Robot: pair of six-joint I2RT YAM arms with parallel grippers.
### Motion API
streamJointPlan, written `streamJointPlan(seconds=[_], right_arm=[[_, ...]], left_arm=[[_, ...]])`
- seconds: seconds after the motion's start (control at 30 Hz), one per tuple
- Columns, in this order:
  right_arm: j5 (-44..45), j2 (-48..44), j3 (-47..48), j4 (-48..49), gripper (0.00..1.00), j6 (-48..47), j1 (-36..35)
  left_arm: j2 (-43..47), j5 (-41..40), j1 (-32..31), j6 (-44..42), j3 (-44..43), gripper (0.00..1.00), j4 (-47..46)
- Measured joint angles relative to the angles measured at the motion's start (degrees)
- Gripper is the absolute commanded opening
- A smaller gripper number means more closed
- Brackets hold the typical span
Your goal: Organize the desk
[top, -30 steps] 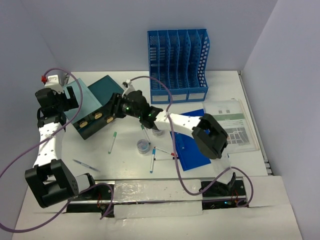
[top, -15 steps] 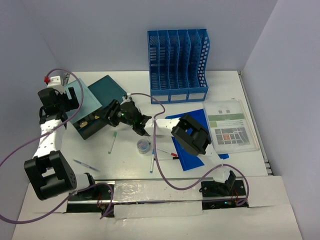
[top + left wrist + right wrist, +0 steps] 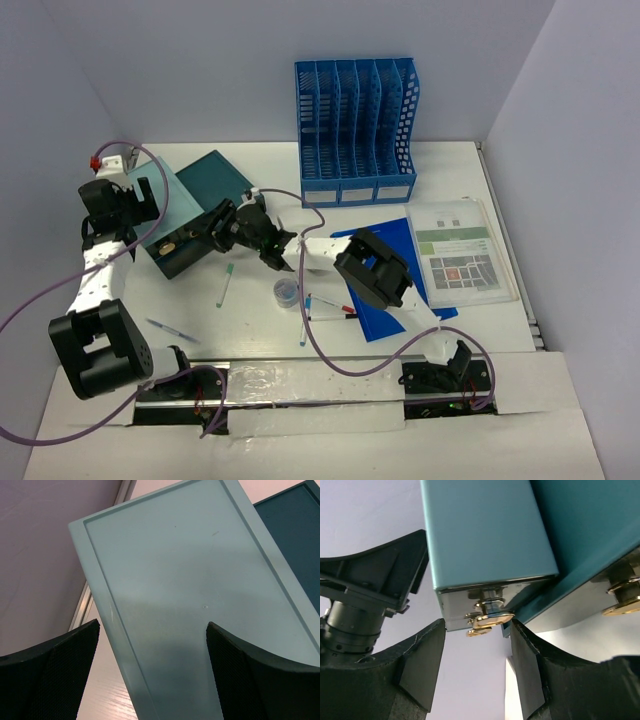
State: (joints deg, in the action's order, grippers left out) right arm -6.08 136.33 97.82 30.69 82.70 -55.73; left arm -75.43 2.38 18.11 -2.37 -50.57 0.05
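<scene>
Gold latch (image 3: pixel 489 616) between right claw (image 3: pixel 477 630)

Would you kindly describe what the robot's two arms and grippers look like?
The left arm and right arm both have white links and bulky black joints, with thin purple cables attached. The left gripper and right gripper have broad black fingers.

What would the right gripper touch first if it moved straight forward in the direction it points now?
Most likely the gold latch on the front of the teal case: it sits right between the open jaws of the right gripper. How much gap remains is hard to judge.
</scene>
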Motion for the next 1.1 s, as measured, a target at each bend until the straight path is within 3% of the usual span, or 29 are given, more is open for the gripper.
streamJointPlan(seconds=[0.37,0.7,1.1], right_arm=[[0.8,0.6,0.5,0.0,0.57,1.5,0.2],[0.6,2.7,0.6,2.5,0.3,3.7,0.2],[1.0,-0.6,-8.5,10.3,0.24,3.0,0.3]], left_arm=[[-2.2,-0.2,0.0,0.4,0.6,0.91,-4.2],[-2.3,-0.1,0.0,0.4,0.9,0.91,-4.9],[-2.2,0.5,0.0,0.7,1.0,0.91,-5.0]])
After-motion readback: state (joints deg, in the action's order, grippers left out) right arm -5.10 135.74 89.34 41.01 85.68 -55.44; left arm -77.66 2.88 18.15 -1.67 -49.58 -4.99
